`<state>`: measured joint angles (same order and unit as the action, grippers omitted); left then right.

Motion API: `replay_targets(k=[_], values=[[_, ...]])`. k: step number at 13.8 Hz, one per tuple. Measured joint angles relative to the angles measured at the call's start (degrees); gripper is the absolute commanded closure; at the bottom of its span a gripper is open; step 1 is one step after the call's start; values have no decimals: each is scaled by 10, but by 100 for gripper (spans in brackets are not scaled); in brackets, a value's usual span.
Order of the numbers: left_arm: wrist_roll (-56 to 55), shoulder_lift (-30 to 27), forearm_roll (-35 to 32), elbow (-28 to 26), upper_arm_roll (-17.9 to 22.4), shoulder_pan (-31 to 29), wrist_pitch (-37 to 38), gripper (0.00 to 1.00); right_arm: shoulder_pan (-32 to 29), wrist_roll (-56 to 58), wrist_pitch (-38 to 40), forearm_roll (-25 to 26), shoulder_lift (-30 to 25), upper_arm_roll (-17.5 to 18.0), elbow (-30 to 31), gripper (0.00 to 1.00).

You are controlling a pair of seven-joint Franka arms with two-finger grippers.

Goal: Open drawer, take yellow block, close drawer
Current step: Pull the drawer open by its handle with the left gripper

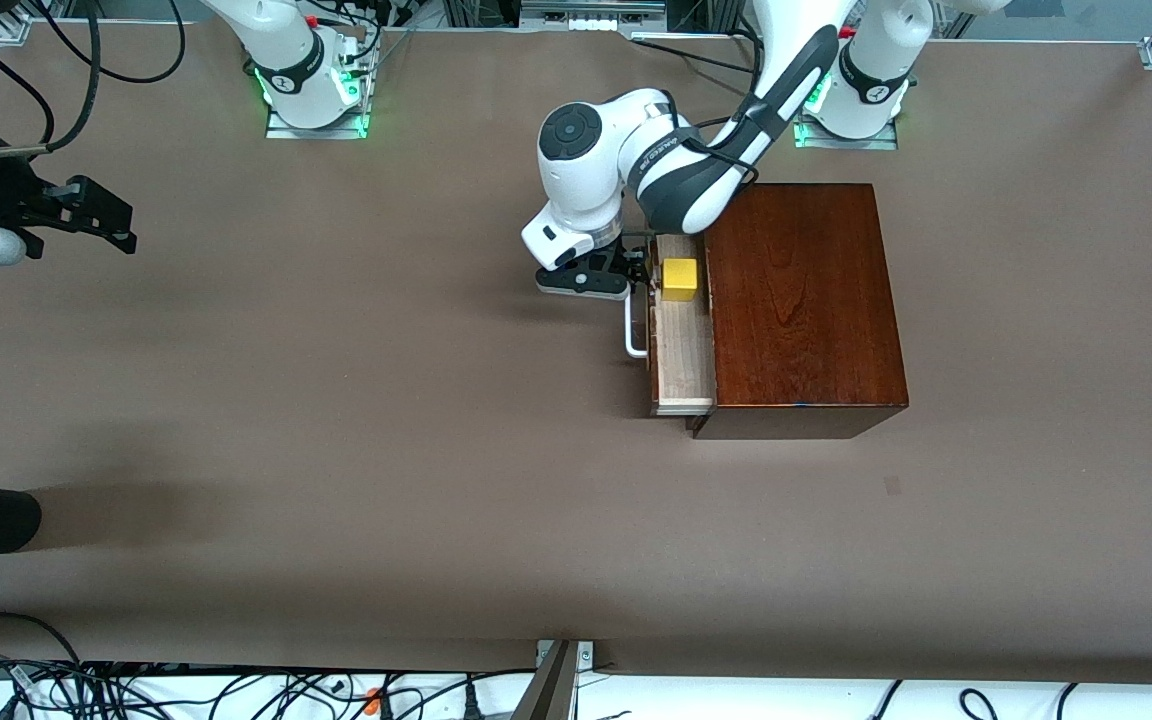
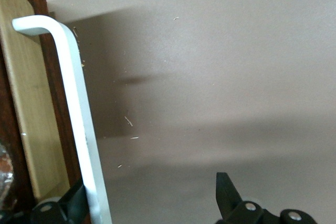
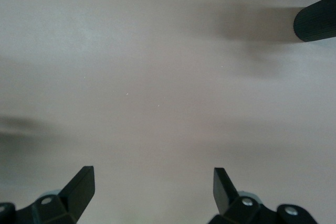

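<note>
With the drawer (image 1: 681, 345) partly out of the wooden box (image 1: 801, 305), the yellow block (image 1: 680, 279) sits inside, just beside the left pincer (image 1: 636, 268). Straddles the white handle (image 2: 73, 108), spread, long bar running toward the front camera. Waits spread over bare table (image 1: 336, 420) at its own end: right pincer (image 1: 126, 228), well apart.

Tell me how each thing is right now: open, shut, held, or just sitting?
drawer: pulled partly open.
handle: between the left gripper's open fingers, not squeezed.
yellow block: sitting upright in the drawer, not held.
wooden box: standing on the table.
left gripper: open, at the handle.
right gripper: open, holding nothing, waiting over bare table at the right arm's end.
</note>
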<state>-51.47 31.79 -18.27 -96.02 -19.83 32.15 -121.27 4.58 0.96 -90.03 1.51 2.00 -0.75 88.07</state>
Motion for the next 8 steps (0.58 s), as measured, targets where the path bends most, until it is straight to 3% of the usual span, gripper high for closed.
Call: replay_targets(k=[8], values=[[-21, 26, 0, 41, -1, 23, -4, 0, 0, 0, 0, 0, 0, 0, 0, 0]])
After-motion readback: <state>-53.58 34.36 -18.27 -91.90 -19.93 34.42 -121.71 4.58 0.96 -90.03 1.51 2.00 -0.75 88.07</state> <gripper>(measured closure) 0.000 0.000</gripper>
